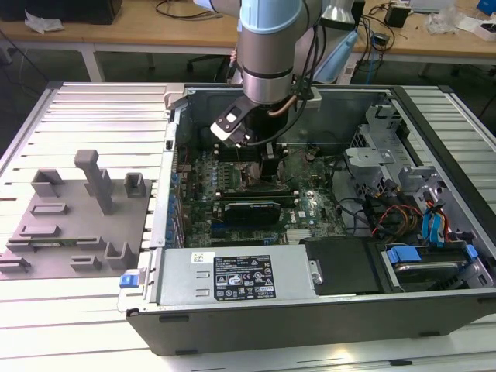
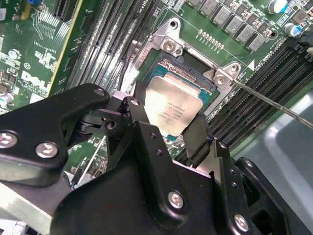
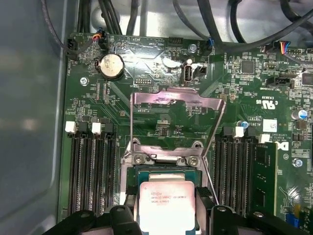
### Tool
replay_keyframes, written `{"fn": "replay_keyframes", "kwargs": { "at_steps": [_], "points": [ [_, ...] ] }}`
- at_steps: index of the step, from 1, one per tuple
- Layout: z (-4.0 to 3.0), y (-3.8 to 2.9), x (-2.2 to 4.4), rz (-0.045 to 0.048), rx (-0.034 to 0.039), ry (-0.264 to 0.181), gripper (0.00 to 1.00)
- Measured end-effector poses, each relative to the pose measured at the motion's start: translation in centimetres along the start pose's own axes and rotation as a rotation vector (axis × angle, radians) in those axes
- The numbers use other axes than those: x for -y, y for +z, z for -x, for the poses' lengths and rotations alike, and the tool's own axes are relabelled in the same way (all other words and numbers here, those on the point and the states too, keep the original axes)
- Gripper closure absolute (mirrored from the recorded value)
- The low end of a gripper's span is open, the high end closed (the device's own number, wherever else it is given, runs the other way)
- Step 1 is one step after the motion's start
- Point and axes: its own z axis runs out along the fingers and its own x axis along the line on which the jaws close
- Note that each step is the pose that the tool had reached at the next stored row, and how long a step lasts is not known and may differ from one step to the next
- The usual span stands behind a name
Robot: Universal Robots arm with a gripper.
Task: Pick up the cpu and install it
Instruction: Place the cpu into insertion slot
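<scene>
The cpu [image 2: 172,108], a flat square chip with a shiny silver top, sits between my two black fingers [image 2: 196,137] in both wrist views, and the gripper [image 2: 168,116] is shut on its edges. The chip [image 3: 165,205] hangs just over the open socket [image 3: 157,172] on the green motherboard, partly covering it. The socket's metal load plate [image 3: 176,115] is swung up and open, and its thin latch lever [image 2: 274,104] sticks out to one side. In the exterior view the gripper [image 1: 267,167] reaches down into the open computer case [image 1: 310,310].
Memory slots [image 3: 90,171] flank the socket on both sides. A grey fixture plate with blocks [image 1: 77,221] lies at the exterior view's left. A power supply [image 1: 236,277] runs along the case's near side; drive cages and cables [image 1: 403,201] fill its right.
</scene>
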Motion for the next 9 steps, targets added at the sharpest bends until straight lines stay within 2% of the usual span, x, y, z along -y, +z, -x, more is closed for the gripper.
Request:
{"fn": "replay_keyframes", "kwargs": {
  "at_steps": [7, 9],
  "points": [
    [-0.02, 0.40, 0.13, -0.0001, 0.0000, 0.000, 0.45],
    [-0.02, 0.54, 0.15, -0.0013, 0.0017, 0.027, 0.45]
  ]
}}
